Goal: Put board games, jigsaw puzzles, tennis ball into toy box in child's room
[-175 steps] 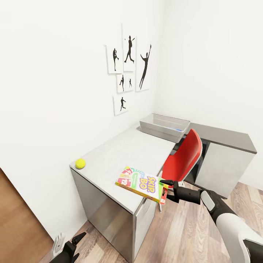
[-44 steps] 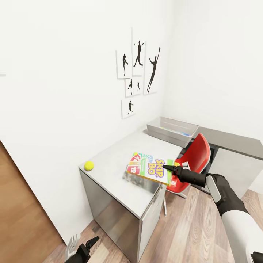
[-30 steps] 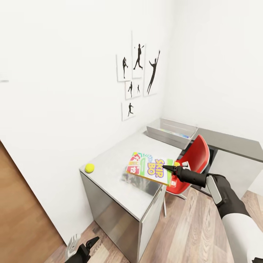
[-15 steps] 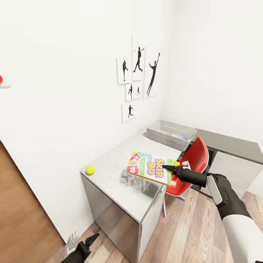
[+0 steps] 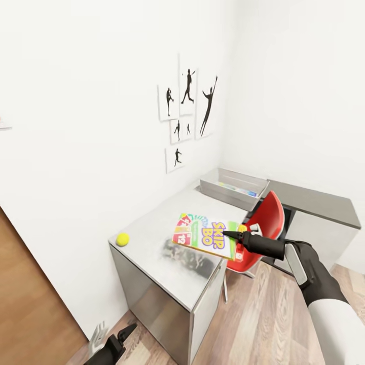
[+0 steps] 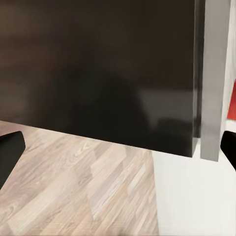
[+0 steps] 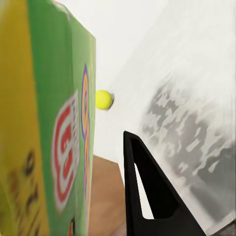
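Note:
My right gripper (image 5: 229, 236) is shut on the near edge of the yellow-green-red "Skip-Bo" board game (image 5: 205, 235) and holds it tilted, just above the table (image 5: 152, 230) near its front edge. In the right wrist view the board game (image 7: 49, 123) stands close beside one black finger (image 7: 147, 196), with the tennis ball (image 7: 103, 99) beyond. The tennis ball (image 5: 122, 239) lies at the table's near left corner. The grey toy box (image 5: 230, 186) stands at the far end with colourful flat things inside. My left gripper (image 5: 112, 345) hangs low and open by the floor.
A red chair (image 5: 264, 219) is tucked at the table's right side, under my right arm. A lower dark-topped cabinet (image 5: 314, 203) stands beyond it. Black figure prints (image 5: 187, 109) hang on the white wall. The left wrist view faces the table's dark side panel (image 6: 108, 73) and wood floor (image 6: 73, 191).
Over the last seconds the view shifted only a little. The Skip-Bo game, still in my right gripper, went from off the table's edge to above its top.

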Controlling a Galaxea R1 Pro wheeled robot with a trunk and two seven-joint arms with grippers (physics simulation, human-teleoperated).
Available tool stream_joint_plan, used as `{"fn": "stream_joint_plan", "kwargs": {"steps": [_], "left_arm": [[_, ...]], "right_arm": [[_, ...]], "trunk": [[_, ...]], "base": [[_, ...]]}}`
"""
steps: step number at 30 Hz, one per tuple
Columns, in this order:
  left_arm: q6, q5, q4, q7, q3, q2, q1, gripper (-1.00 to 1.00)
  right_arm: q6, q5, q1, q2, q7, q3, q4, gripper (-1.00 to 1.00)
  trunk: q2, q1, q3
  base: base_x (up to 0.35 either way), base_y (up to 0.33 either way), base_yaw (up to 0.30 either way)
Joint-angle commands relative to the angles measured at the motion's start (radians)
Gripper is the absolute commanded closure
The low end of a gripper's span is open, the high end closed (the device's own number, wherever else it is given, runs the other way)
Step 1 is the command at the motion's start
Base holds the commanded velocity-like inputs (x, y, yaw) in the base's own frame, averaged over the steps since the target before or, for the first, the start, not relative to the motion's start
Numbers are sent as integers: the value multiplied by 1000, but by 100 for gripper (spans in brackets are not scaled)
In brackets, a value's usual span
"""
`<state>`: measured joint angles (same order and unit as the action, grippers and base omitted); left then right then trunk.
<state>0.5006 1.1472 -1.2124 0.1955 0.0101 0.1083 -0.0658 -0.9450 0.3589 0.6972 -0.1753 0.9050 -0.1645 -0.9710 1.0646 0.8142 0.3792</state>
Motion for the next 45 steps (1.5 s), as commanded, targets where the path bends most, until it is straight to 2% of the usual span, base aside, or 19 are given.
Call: {"fn": "stream_joint_plan", "kwargs": {"steps": [1, 7, 11, 20, 31, 45], "left_arm": [[3, 6, -1, -1, 0, 1, 0, -100], [3, 6, -1, -4, -1, 1, 0, -100], [3, 6, -1, -4, 0, 1, 0, -100], [3, 7, -4, 1, 0, 2, -2, -100], [-3, -1, -105, 43, -4, 3, -58, -100], [0, -5, -208, 59, -7, 4, -69, -100]], "right_arm": [[-6, 1, -4, 0, 3, -1, -8, 100], [-21, 4, -49, 2, 4, 0, -110, 100], [-48, 7, -64, 0, 5, -2, -146, 100], [-58, 7, -95, 2, 4, -1, -211, 100], [-64, 8, -116, 5, 3, 0, -245, 100], [-76, 7, -120, 5, 2, 0, -252, 100]], "trunk": [[-7, -4, -2], [-49, -27, -22], [-77, -42, -37], [-140, -77, -67], [-217, -119, -101], [-315, -173, -145]], "base": [[0, 0, -128], [0, 0, -136], [0, 0, -163], [0, 0, -60], [0, 0, -10], [0, 0, -1]]}}
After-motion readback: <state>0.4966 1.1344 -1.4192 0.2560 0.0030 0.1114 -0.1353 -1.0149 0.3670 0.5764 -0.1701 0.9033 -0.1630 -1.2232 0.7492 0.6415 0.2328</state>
